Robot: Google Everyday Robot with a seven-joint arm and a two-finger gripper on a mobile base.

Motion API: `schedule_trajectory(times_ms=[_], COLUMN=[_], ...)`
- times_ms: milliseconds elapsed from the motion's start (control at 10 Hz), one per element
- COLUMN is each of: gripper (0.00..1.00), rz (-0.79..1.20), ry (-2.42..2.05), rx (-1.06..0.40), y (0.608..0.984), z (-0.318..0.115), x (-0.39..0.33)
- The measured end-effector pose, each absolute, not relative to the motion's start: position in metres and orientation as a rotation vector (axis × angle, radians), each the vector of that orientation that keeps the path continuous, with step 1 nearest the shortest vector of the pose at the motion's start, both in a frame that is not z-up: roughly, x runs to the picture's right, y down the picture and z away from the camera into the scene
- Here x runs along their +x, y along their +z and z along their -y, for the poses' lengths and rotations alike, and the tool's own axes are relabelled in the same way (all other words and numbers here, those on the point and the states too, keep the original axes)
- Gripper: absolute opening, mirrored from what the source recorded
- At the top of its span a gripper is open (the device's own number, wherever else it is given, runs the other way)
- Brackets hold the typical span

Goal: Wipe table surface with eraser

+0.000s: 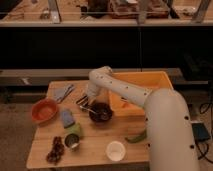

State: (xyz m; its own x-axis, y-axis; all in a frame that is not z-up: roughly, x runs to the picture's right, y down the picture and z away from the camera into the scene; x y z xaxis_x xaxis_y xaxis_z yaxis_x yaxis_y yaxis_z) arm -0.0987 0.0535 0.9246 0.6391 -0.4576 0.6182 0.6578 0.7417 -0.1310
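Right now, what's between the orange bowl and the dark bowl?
In the camera view, the blue eraser lies on the table between the orange bowl and the dark bowl. The claw is just behind that gap, near the dark bowl.

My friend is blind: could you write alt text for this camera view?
A white robot arm reaches across a wooden table, its gripper low beside a dark bowl. An orange bowl, blue block, white cup and yellow bin surround it.
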Motion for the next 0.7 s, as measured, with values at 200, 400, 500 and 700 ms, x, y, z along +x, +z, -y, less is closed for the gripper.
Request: schedule_trajectory(times_ms=[200,400,500,700], gripper=[0.10,0.10,0.10,0.10], rz=[0.558,0.520,0.509,0.493], ry=[-0.626,-0.579,-0.562,-0.537], rx=[-0.359,-0.352,-0.352,-0.351], y=[0.932,0.950,0.959,0.974], z=[-0.047,-0.029,-0.020,-0.004], x=[-0.076,-0.059,-0.058,-0.062])
